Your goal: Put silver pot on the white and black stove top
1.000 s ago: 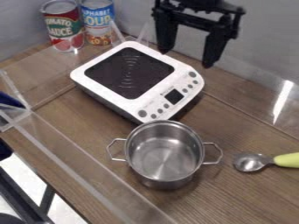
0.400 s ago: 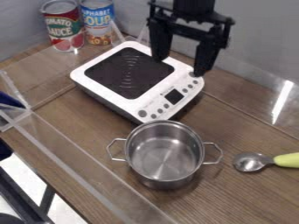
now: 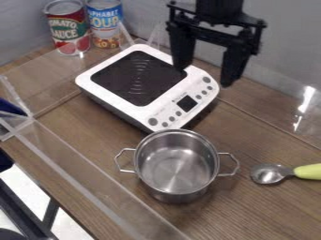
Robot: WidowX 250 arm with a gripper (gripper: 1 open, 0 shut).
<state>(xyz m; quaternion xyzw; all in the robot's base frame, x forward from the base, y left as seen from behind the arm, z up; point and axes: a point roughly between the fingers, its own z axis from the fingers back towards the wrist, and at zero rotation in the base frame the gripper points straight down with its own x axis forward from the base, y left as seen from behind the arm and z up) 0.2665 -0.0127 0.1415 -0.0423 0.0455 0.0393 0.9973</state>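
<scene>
Shifted a little toward the right of the view since a moment ago, the gripper (image 3: pixel 216 64) hangs over the far right edge of the white and black stove top (image 3: pixel 148 87), pointing down, its two black fingers (image 3: pixel 236 64) spread wide with nothing between them. On the wooden worktop (image 3: pixel 75 141) the stove top sits toward the back left, unmoved. Nearer the camera, the silver pot (image 3: pixel 177 166) stands upright and empty, well apart from the fingers and below them in view, just in front of the stove's button panel. Two cans (image 3: pixel 69 26) stand behind the stove. A spoon (image 3: pixel 287 172) lies right of the pot.
</scene>
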